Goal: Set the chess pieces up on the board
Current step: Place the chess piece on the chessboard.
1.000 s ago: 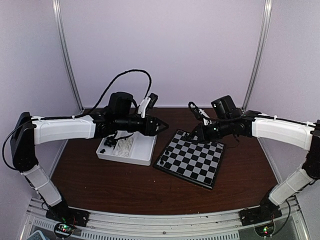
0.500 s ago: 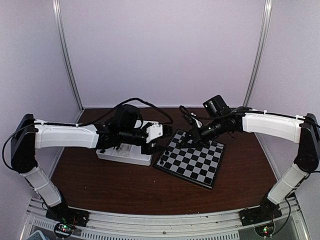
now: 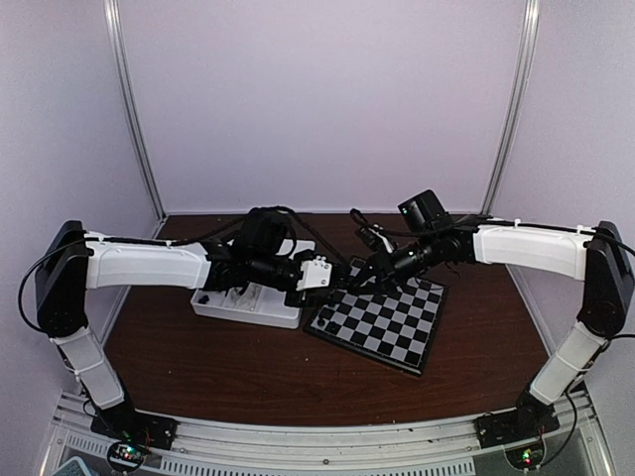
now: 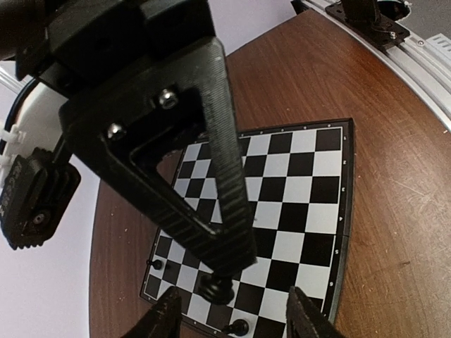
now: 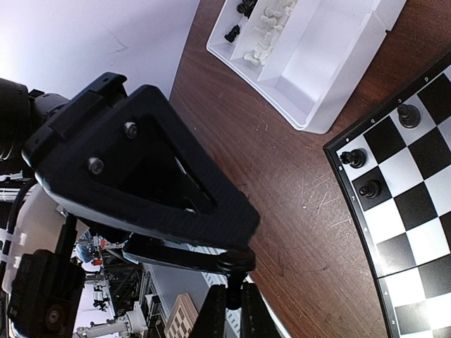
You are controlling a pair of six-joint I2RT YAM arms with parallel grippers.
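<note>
- Since the earlier frame both arms have swung inward. The left gripper (image 4: 234,311) has come off the white rectangular divided plastic tray (image 5: 331,53). It now meets the right gripper (image 5: 235,299) over the tray-side edge of the flat black-and-grey chequered board (image 4: 310,190).
- Right jaws are pressed close and look to be pinching a small black plastic chessman (image 5: 236,261) by its round head, held up well above the board.
- Left jaws are spread wide with that chessman between them, hovering either side of it.
- Three black chessmen (image 5: 354,158) stand upright on the edge squares. Loose black and white chessmen (image 5: 262,27) lie in one tray compartment.
- Handling (judgement): the chessman is light, rigid and smooth, and it tips easily. Grip it at the neck or head from above, lower it straight and release gently so the neighbours stay standing.
</note>
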